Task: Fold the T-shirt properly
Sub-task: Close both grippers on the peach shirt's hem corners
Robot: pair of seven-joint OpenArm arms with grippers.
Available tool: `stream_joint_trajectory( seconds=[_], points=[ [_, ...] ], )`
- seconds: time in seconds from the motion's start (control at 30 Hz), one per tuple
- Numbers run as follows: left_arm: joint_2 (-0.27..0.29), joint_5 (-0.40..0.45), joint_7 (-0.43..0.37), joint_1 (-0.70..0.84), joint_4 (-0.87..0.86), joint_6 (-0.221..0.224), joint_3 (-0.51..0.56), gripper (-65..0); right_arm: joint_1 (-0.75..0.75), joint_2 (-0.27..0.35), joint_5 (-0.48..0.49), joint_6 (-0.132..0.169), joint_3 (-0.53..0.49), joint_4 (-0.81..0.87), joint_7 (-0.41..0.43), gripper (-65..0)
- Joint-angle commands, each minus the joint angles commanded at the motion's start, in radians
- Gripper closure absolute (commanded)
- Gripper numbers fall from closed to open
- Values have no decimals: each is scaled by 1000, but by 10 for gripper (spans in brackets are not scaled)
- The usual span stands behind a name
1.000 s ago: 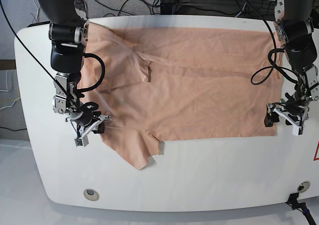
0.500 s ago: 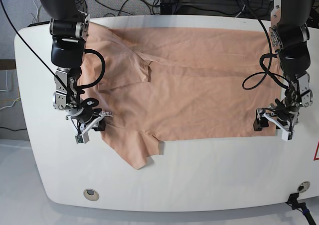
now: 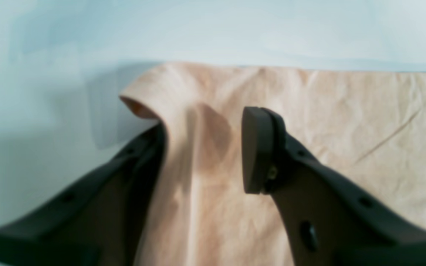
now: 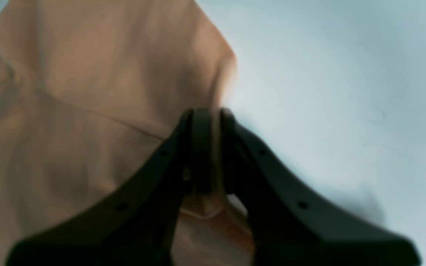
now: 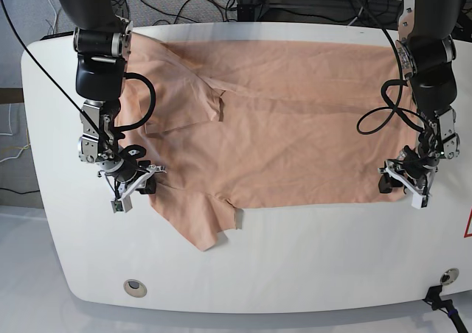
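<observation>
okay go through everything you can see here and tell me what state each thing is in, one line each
T-shirt: spread flat across the table, wrinkled, one sleeve folded inward, not yet folded.
Left gripper: jaws open, straddling a raised corner of the shirt's hem, cloth between them.
Right gripper: jaws shut on a pinch of shirt fabric at the sleeve end.
Table: white, carrying the shirt.

My left jaws stand apart, straddling a raised fold at the corner of the T-shirt. The left finger sits under the curled-up corner; the right finger's pad faces the fold with a gap. Cloth lies flat and creased to the right. Bare white bench shows beyond the hem and at left.
</observation>
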Motion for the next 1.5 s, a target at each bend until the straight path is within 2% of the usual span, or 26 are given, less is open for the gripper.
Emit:
stream_joint_trajectory(
  seconds=[0.33,0.43,0.47,1.07,1.2,1.5],
  points=[
    [0,0,0,25,80,0,-2,-194,0,0,-2,0,0,0,0,-44],
    [0,0,0,25,80,0,-2,-23,0,0,-2,0,0,0,0,-44],
    [0,0,0,25,80,0,-2,0,0,0,-2,0,0,0,0,-44],
    [-5,0,0,28,80,0,-2,0,-2,0,0,0,0,6,-2,-43],
    [-6,-2,0,51,124,-2,-3,0,-60,-2,2,0,2,135,-9,-43],
    [-6,-2,6,221,407,-2,-3,0,-178,-3,2,0,5,419,-95,-43]
  ],
)
